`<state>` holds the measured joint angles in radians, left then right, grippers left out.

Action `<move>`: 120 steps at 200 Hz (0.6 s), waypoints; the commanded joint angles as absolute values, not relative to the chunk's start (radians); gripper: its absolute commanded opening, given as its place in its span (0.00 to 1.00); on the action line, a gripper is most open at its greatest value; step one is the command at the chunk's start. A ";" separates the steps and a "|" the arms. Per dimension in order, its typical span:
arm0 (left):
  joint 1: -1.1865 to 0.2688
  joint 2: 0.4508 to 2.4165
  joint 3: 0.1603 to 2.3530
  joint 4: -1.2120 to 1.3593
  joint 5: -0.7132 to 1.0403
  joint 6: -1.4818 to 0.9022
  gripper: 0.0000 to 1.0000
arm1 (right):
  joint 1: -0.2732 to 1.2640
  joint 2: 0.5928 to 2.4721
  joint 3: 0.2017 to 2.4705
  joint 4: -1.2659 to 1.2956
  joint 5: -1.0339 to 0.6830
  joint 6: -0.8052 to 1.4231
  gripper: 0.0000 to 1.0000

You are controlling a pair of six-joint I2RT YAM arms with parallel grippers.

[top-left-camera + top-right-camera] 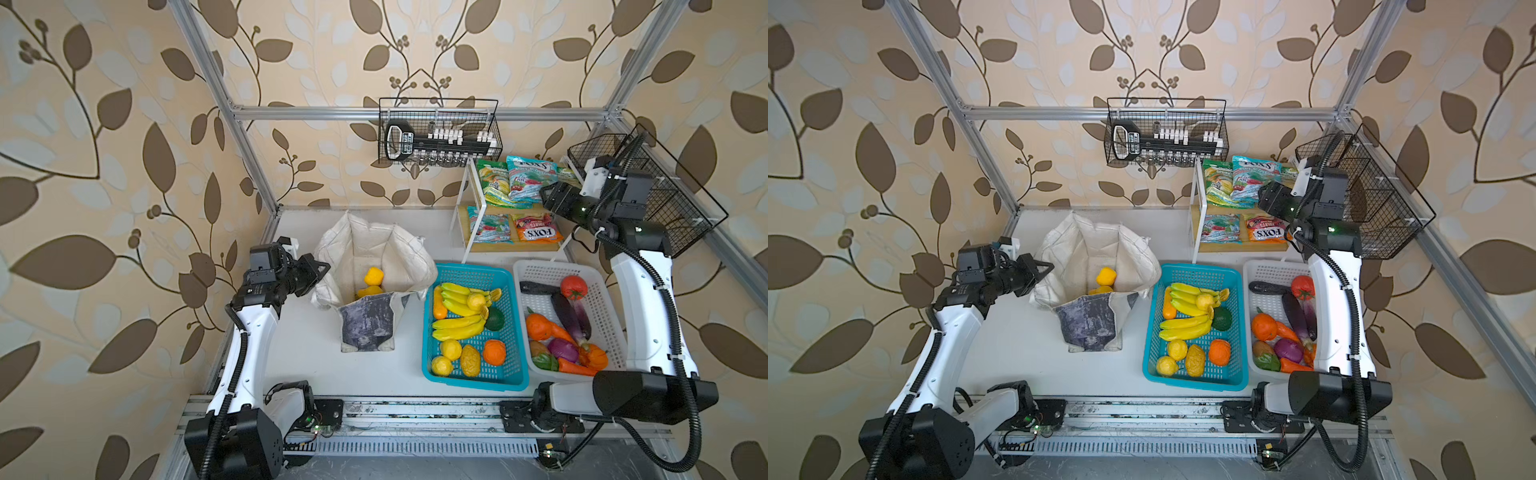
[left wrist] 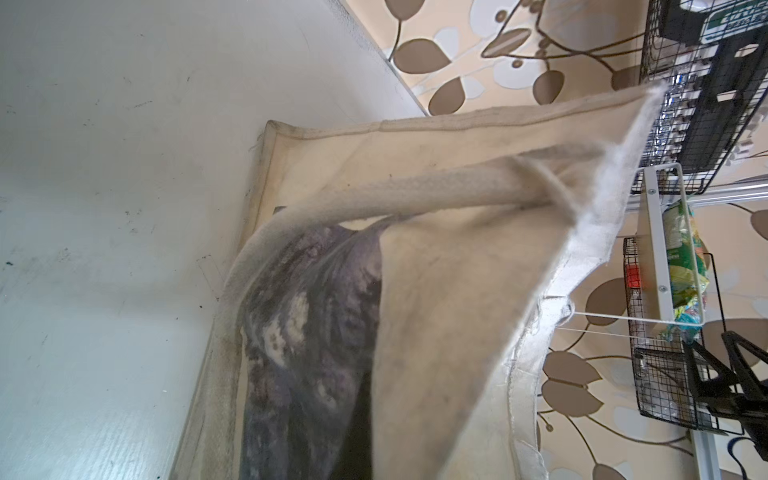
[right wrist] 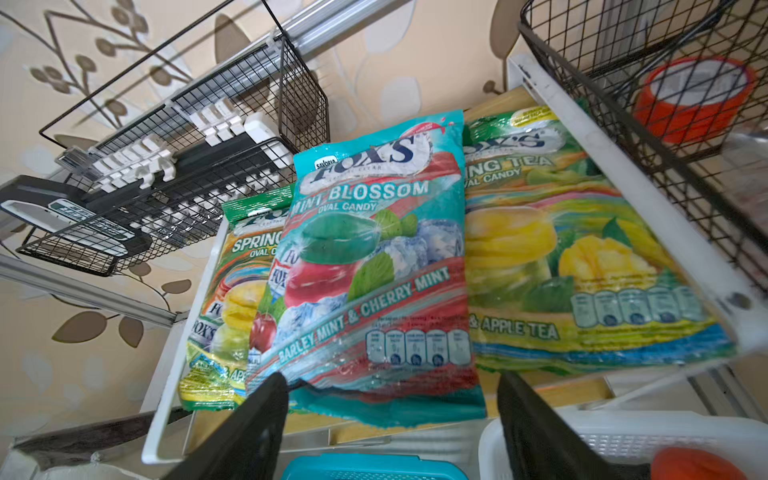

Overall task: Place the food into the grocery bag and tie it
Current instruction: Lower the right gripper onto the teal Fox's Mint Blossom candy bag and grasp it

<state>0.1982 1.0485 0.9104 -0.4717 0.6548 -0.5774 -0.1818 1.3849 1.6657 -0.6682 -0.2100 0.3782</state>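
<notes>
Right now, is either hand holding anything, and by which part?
Right hand: nothing, open astride the blue packet, bottom end. Left hand shut at the bag rim; grip unclear.

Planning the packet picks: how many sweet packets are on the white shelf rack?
5. Upper shelf: left green packet, middle blue packet, right green packet. Lower shelf: lower blue packet, orange packet. Others may be hidden beneath them.

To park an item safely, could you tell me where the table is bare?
Bare table lies left of the grocery bag and in front of it, up to the rail; only a narrow strip separates it from the blue basket. Crowded rightward: white basket, packet shelf.
</notes>
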 commanded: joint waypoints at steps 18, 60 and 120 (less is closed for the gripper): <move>0.209 1.028 0.901 -0.455 0.697 -0.563 0.00 | -0.229 1.374 1.619 -0.610 -0.267 0.402 0.76; 0.209 1.028 0.902 -0.455 0.695 -0.564 0.00 | -0.241 1.368 1.569 -0.511 -0.333 0.445 0.65; 0.209 1.026 0.902 -0.462 0.685 -0.560 0.00 | -0.242 1.375 1.543 -0.444 -0.347 0.469 0.54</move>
<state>0.1982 1.0485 0.9100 -0.4698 0.6552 -0.5774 -0.2379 1.3830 1.5696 -0.4915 -0.3237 0.4576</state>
